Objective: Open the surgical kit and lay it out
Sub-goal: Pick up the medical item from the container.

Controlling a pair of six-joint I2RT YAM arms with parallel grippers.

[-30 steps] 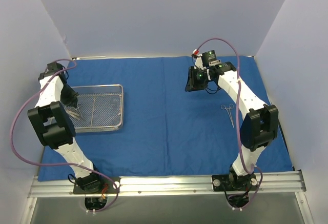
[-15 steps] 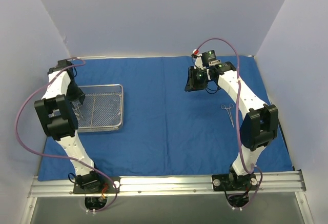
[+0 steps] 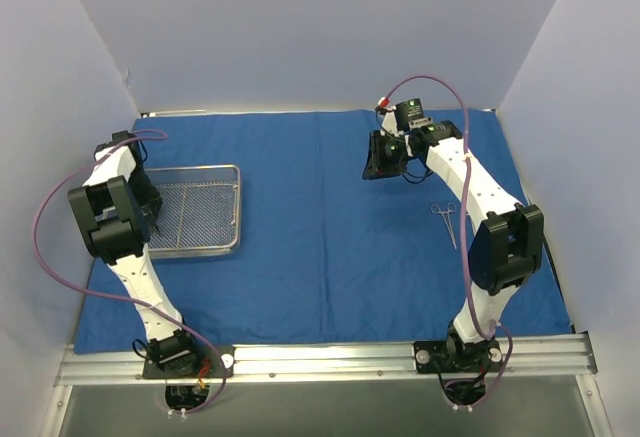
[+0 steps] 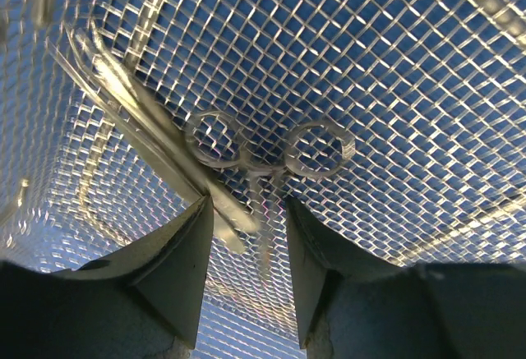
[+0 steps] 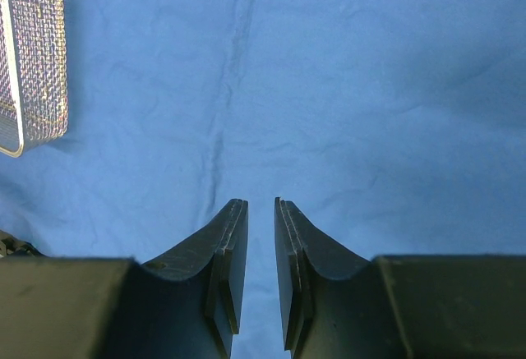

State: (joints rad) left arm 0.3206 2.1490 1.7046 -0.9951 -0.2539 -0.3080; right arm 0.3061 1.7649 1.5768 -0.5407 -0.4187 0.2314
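The royal-blue cloth wrap (image 3: 320, 247) lies spread flat over the table. On its left stands the silver wire-mesh tray (image 3: 205, 212). My left gripper (image 4: 246, 211) hangs open just over the tray's left end, with steel scissor-like instruments (image 4: 164, 129) lying on the mesh, their shafts running under the gap between the fingers. Another steel instrument (image 3: 446, 221) rests on the cloth at the right. My right gripper (image 3: 375, 165) hovers above bare cloth (image 5: 370, 88) at the far middle; in its wrist view the right gripper (image 5: 261, 207) is a little open with nothing in it.
Pale walls close in the back and both sides. The tray's corner (image 5: 33, 55) shows at the left of the right wrist view. A metal rail (image 3: 330, 357) with both arm bases runs along the near edge.
My left gripper has stayed over the tray's left end. The instruments stay in the tray. The right arm has held still.
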